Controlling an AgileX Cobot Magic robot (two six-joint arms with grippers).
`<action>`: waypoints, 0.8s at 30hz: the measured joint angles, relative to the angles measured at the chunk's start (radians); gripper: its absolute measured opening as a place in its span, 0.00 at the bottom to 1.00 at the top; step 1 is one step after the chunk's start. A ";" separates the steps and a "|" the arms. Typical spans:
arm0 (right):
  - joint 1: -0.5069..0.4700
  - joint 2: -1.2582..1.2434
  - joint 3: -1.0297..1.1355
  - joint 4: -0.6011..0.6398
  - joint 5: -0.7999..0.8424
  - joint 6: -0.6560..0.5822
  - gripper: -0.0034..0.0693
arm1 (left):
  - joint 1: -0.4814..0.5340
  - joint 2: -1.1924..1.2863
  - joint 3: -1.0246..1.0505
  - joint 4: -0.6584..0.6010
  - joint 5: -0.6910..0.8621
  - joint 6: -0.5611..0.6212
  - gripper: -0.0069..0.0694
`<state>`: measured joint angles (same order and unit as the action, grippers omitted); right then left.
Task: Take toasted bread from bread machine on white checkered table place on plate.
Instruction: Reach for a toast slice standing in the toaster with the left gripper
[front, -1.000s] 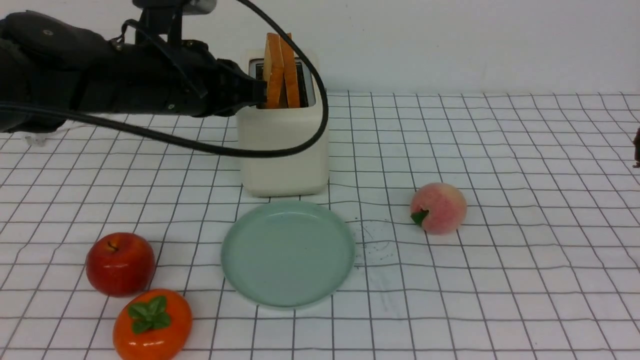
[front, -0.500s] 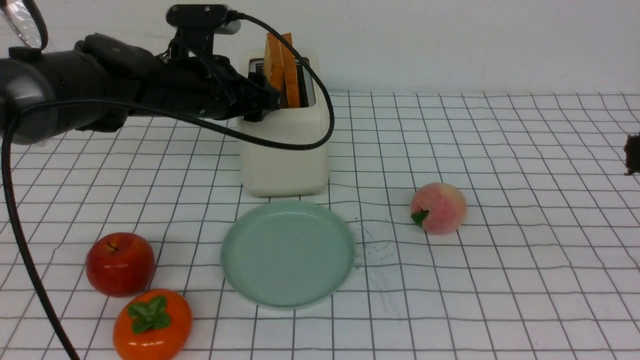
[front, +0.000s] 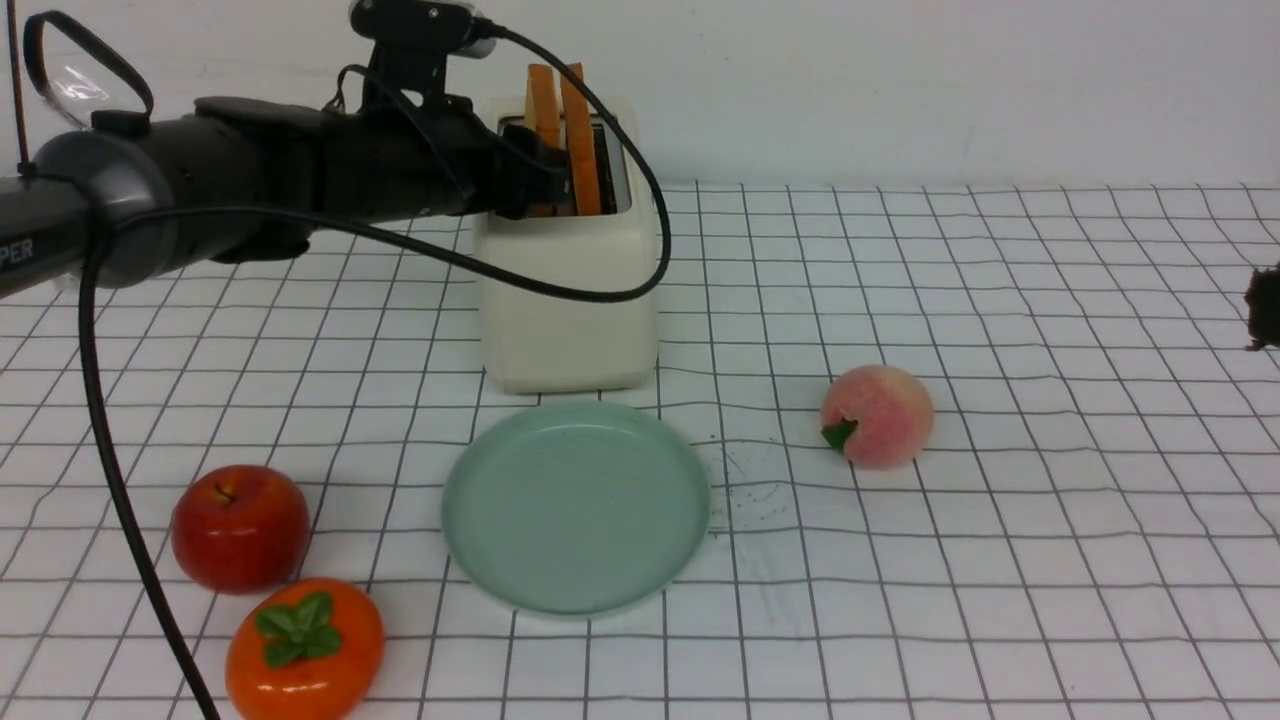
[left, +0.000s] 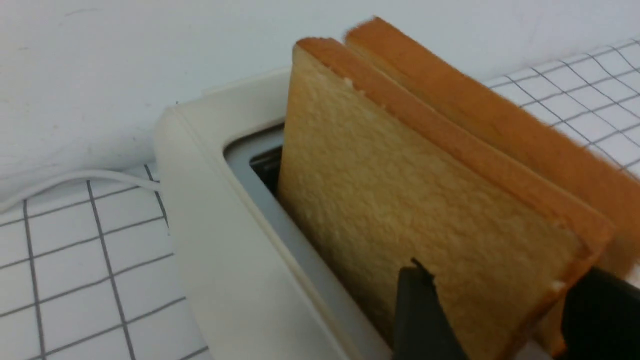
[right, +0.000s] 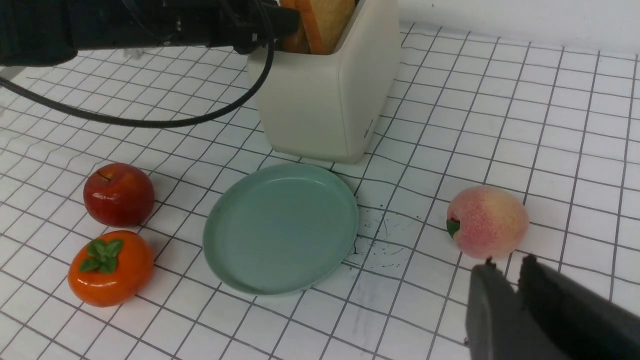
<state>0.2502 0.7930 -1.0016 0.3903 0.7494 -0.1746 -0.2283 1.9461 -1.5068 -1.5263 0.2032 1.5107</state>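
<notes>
The cream-white bread machine (front: 565, 300) stands at the back of the white checkered table (front: 1000, 560). Two slices of toasted bread stand upright in its slots, a left one (front: 542, 100) and a right one (front: 578, 130). My left gripper (front: 548, 190) reaches in from the left. In the left wrist view (left: 505, 270) its jaws stand on either side of the near slice (left: 400, 190) at a lower corner and are open around it. The far slice (left: 500, 120) stands behind. The mint-green plate (front: 575, 505) lies bare in front of the machine. My right gripper (right: 509, 260) is shut and empty at the right edge (front: 1265, 305).
A red apple (front: 240, 527) and an orange persimmon (front: 305, 650) lie at the front left. A peach (front: 877, 415) lies right of the plate, well away from the right gripper. The left arm's black cable (front: 560, 290) hangs across the machine's front. A white cord (left: 75, 180) trails behind it.
My left arm has come down slightly and its jaws have moved onto the left slice. Both slices now stand straighter, showing only their crust edges. The right gripper has barely moved.
</notes>
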 joint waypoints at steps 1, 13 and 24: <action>0.000 0.000 0.000 0.000 0.000 -0.001 0.17 | 0.000 0.001 0.000 -0.048 0.006 0.030 0.56; 0.000 0.000 0.000 0.000 0.018 -0.002 0.18 | 0.000 0.001 -0.002 -0.186 -0.008 0.217 0.50; 0.000 0.000 0.000 0.000 0.031 -0.002 0.18 | -0.015 0.022 -0.031 -0.188 -0.033 0.221 0.50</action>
<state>0.2502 0.7930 -1.0016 0.3903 0.7809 -0.1766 -0.2435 1.9684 -1.5382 -1.7140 0.1704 1.7315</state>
